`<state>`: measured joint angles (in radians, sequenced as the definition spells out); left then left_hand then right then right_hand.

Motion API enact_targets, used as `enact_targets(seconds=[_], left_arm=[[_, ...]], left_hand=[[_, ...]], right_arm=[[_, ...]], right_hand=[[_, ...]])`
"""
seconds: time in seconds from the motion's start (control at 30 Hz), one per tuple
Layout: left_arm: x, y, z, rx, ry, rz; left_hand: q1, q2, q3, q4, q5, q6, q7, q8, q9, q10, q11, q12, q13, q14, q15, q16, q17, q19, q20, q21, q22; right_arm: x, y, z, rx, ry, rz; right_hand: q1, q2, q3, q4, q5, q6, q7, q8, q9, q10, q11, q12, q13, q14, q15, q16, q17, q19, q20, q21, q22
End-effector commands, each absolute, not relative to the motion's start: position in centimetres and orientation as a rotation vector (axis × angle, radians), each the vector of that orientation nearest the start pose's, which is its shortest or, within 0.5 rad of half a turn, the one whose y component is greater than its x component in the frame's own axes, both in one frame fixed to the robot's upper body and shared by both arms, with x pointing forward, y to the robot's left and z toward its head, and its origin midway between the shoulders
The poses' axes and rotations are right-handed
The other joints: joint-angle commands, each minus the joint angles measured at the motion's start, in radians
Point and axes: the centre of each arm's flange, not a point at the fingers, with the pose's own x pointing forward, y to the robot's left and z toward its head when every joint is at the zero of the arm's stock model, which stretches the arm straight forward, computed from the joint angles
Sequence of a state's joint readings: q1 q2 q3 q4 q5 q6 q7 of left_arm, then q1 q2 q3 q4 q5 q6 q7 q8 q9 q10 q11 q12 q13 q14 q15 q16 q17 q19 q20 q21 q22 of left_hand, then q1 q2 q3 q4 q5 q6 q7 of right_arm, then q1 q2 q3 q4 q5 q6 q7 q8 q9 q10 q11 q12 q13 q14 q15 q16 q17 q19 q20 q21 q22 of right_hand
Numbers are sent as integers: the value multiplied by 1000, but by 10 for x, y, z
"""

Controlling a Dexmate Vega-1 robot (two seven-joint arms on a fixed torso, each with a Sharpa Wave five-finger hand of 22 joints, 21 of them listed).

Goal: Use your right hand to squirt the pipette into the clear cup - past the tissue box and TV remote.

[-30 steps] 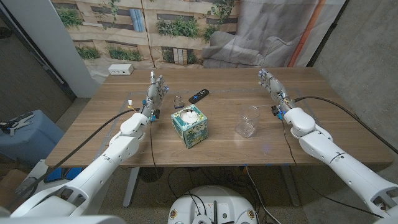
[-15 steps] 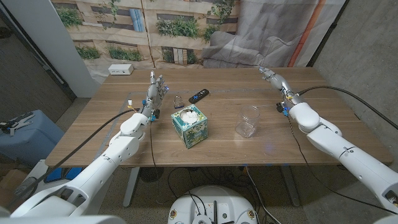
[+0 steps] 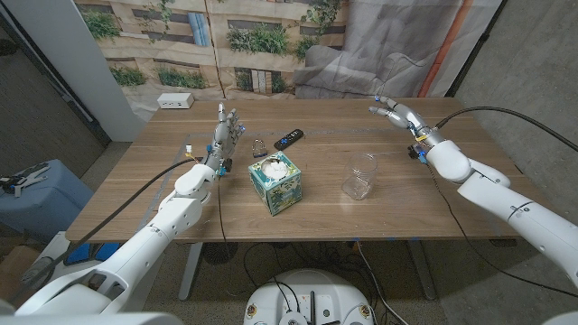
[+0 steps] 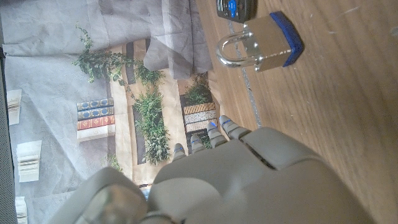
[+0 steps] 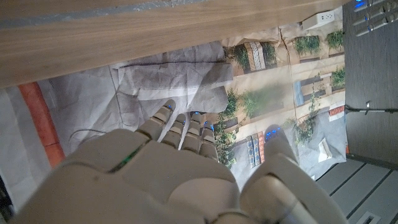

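Note:
The clear cup point(image 3: 359, 176) stands upright on the wooden table point(image 3: 316, 212), right of the middle. My right hand point(image 3: 398, 115) hovers beyond it near the far right. Its fingers are stretched out and apart toward the table's middle, and it holds nothing. The right wrist view shows the palm side of this right hand point(image 5: 168, 168) with nothing in it. A small thin pale item point(image 3: 189, 148) lies beside my left forearm; it is too small to tell if it is the pipette. My left hand point(image 3: 226, 129) stands upright with its fingers apart and holds nothing.
A patterned tissue box point(image 3: 275, 181) sits at the table's middle, left of the cup. Behind it lie a padlock point(image 3: 259, 147) point(image 4: 261, 46) and a black TV remote point(image 3: 289, 137) point(image 4: 236, 7). A white power outlet box point(image 3: 175, 101) sits at the far left corner.
My right arm has swung outward to the right, and its hand has turned, so the fingers now point toward the table's middle. The left arm and the objects have not moved.

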<state>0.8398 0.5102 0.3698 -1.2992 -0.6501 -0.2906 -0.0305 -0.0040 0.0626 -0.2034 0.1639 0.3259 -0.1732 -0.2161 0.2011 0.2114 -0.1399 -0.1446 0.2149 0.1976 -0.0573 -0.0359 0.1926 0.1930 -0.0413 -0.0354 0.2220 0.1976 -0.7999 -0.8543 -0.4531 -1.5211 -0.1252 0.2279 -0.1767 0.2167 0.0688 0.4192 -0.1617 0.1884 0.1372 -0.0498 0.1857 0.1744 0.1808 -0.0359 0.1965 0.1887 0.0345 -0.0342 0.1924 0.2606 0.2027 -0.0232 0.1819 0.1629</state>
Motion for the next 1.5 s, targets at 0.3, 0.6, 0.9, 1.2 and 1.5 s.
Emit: enact_targets(seconds=[0.3,0.6,0.9,1.2,1.5], left_arm=[[653,290,-28,-42,-593,-206],[653,290,-28,-42,-593,-206],[653,290,-28,-42,-593,-206],[653,291,-28,-42,-593,-206],[653,290,-28,-42,-593,-206]], left_hand=[[2,40,-6,0,3,-1,-6,6,2,-1,-5,5,5,-8,-116,6,6,-11,-91,5,2],[2,40,-6,0,3,-1,-6,6,2,-2,-5,4,5,-8,-115,6,6,-11,-91,5,2],[2,40,-6,0,3,-1,-6,6,2,-2,-3,4,5,-9,-115,5,6,-12,-91,5,2],[2,40,-6,-1,3,-1,-6,6,2,-1,-3,5,5,-8,-115,6,6,-12,-90,5,2],[2,40,-6,-1,3,-1,-6,6,2,-2,-5,4,5,-8,-116,6,6,-11,-90,5,2]], right_arm=[[581,-294,63,-1446,-638,-53],[579,-285,67,-1556,-555,-56],[582,-272,71,-1641,-501,-57],[586,-264,73,-1705,-473,-48],[590,-261,74,-1760,-399,-17]], right_hand=[[94,-25,24,-27,-3,-10,-20,16,9,31,-20,12,9,1,31,10,-22,-8,35,1,3],[136,-50,30,-27,-3,8,-17,25,11,57,-22,18,12,24,34,20,-32,5,57,6,3],[183,-75,37,-27,-7,29,1,35,11,79,-38,20,12,55,30,30,-41,21,66,9,3],[236,-92,47,-24,-10,94,8,56,11,124,-55,25,9,80,9,36,-50,35,61,8,3],[279,-99,57,-26,-6,130,23,70,15,132,-51,19,9,85,8,34,-55,40,60,7,3]])
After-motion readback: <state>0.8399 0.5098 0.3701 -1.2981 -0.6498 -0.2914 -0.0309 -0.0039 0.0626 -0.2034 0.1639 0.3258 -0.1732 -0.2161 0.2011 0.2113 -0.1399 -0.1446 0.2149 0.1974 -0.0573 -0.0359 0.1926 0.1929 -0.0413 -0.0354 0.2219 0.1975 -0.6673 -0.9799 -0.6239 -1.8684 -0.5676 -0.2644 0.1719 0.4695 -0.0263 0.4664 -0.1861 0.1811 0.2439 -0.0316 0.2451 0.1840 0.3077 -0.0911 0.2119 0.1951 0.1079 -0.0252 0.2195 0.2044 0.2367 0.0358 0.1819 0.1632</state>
